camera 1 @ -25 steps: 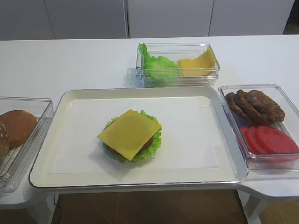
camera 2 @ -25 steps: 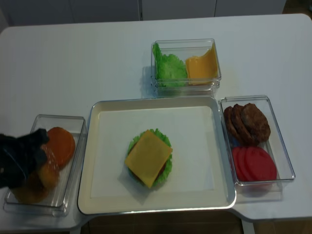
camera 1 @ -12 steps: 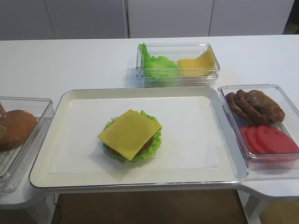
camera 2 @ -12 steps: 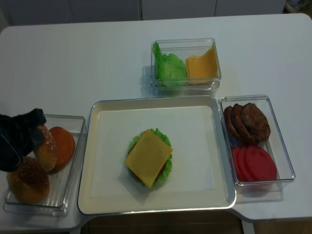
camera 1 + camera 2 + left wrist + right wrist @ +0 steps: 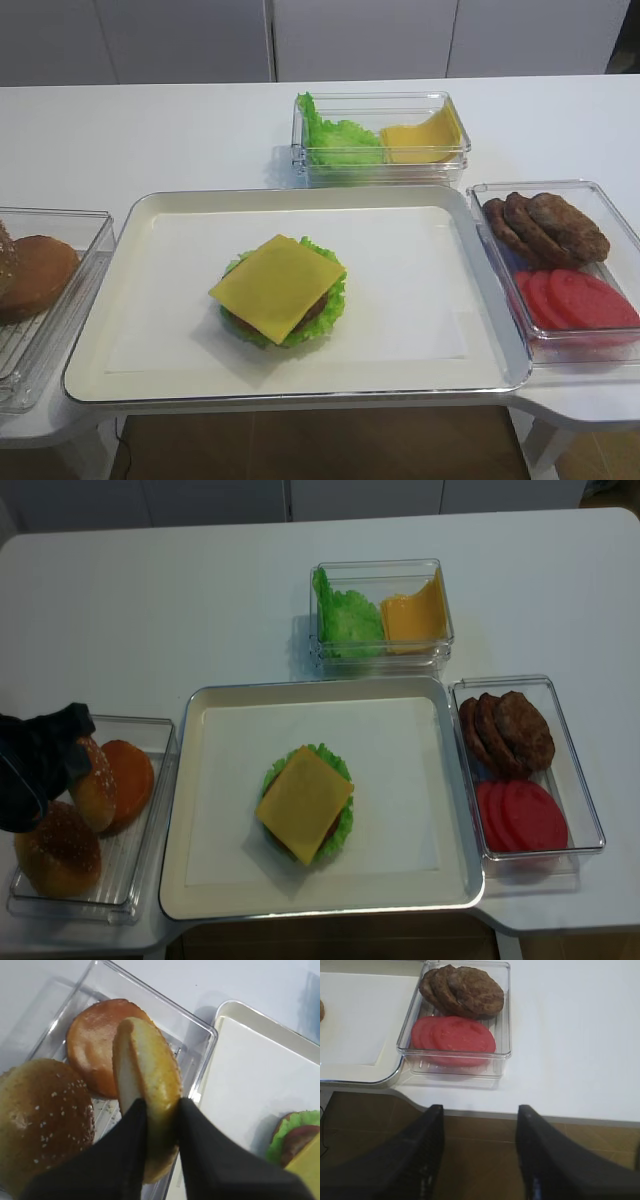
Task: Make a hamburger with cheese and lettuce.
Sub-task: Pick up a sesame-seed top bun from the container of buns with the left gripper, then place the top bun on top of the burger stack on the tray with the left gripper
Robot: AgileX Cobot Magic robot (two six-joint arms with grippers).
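The hamburger (image 5: 305, 805) lies open-topped on the white tray (image 5: 400, 780). Its square cheese (image 5: 277, 285) covers a brown patty, and the frilly lettuce (image 5: 247, 331) forms a rim around it. At the left, my left gripper (image 5: 162, 1105) is shut on a bun half (image 5: 150, 1075), which it holds on edge above the clear bun box (image 5: 150, 730). The same held bun half (image 5: 93, 785) shows from above. My right gripper (image 5: 480, 1110) is open and empty, over the floor in front of the table edge.
The bun box also holds a sesame bun (image 5: 42, 1120) and a flat bun half (image 5: 92, 1040). A clear box with brown patties (image 5: 505, 730) and tomato slices (image 5: 520, 815) stands right of the tray. Behind the tray, a box (image 5: 380, 615) holds spare lettuce and cheese.
My left gripper has risen out of the bun box with the bun half in its grip. It has been nearly still over the last half second.
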